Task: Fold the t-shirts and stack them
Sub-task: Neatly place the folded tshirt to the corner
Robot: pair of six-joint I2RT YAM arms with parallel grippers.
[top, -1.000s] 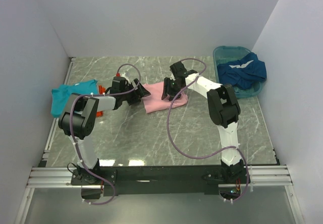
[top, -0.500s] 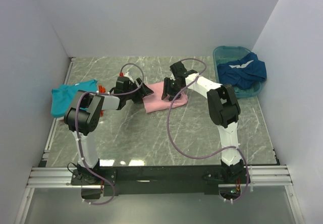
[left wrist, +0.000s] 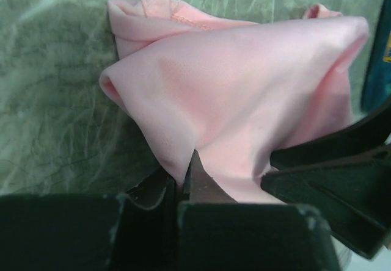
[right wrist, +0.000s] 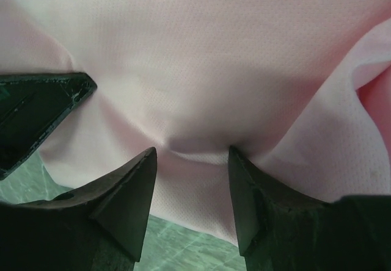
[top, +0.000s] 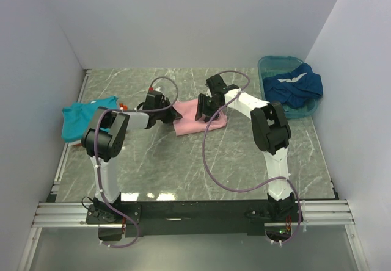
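Observation:
The light pink t-shirt (top: 197, 119) lies bunched in the middle of the table. My left gripper (top: 167, 113) is at its left edge, and in the left wrist view it (left wrist: 186, 172) is shut on a pinched fold of the pink t-shirt (left wrist: 244, 82). My right gripper (top: 205, 108) rests on top of the shirt. Its jaws (right wrist: 190, 155) are open, with both fingertips (right wrist: 145, 161) pressing into the pink cloth (right wrist: 208, 57). A teal t-shirt (top: 84, 117) lies at the left with a bit of orange t-shirt (top: 123, 107) beside it. A dark blue t-shirt (top: 294, 83) fills the basin.
The teal plastic basin (top: 269, 61) stands at the back right corner. White walls close in the table on the left, back and right. Purple cables loop over both arms. The right gripper's black fingers (left wrist: 330, 161) show in the left wrist view.
My left gripper has moved right to the pink t-shirt's edge and closed on a fold of it. The right arm has stayed put.

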